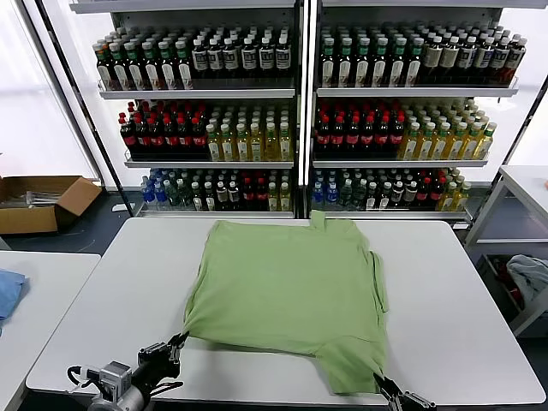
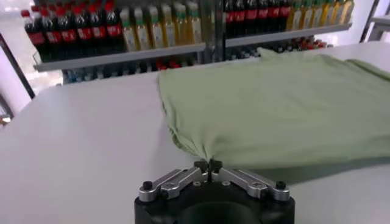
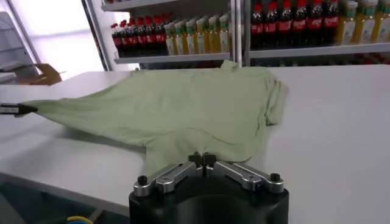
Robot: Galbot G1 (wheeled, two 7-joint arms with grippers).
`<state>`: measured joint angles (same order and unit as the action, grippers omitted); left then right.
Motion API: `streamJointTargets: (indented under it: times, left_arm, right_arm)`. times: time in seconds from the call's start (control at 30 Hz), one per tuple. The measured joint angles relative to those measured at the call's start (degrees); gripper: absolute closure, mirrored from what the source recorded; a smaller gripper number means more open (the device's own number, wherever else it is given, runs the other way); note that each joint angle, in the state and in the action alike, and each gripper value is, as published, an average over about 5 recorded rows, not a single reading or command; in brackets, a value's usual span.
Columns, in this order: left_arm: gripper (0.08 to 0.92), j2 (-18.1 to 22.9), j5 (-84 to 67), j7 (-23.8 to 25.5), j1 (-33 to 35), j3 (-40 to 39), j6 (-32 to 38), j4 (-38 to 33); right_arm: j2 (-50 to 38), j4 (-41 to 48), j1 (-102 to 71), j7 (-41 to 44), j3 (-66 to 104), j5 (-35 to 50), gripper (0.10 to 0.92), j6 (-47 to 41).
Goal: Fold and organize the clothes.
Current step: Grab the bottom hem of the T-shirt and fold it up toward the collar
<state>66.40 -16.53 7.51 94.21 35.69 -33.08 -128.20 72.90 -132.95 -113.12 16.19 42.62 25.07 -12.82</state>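
The clothes are one light green shirt (image 1: 287,291) lying spread on the white table (image 1: 462,282), plain side up, collar toward the right. My left gripper (image 1: 178,341) is at the shirt's near left corner. In the left wrist view that gripper (image 2: 208,165) is shut on the corner of the shirt (image 2: 286,103), with cloth gathered into a peak at the tips. My right gripper (image 1: 381,385) is at the table's near edge, by the near sleeve. In the right wrist view it (image 3: 202,159) is shut on the shirt's (image 3: 183,103) edge.
Shelves of bottles (image 1: 291,128) stand behind the table. A cardboard box (image 1: 43,201) lies on the floor far left. A blue cloth (image 1: 8,291) rests on the side table at left, and a grey-white cloth (image 1: 527,274) sits low at right.
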Motion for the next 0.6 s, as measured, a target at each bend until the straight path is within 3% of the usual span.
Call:
streamJointTargets:
  times: [0.27, 0.6]
  left_arm:
    - [0.915, -2.1, -3.8, 0.0, -3.2, -1.3, 0.1, 1.4]
    - [0.915, -5.2, -11.1, 0.4, -13.5, -4.3, 0.2, 8.8]
  right_arm:
    - [-1.1, 3.8, 10.5, -4.3, -2.9, 4.5, 0.918, -1.7]
    - [-4.5, 11.7, 25.2, -8.4, -7.8, 8.4, 0.918, -3.4]
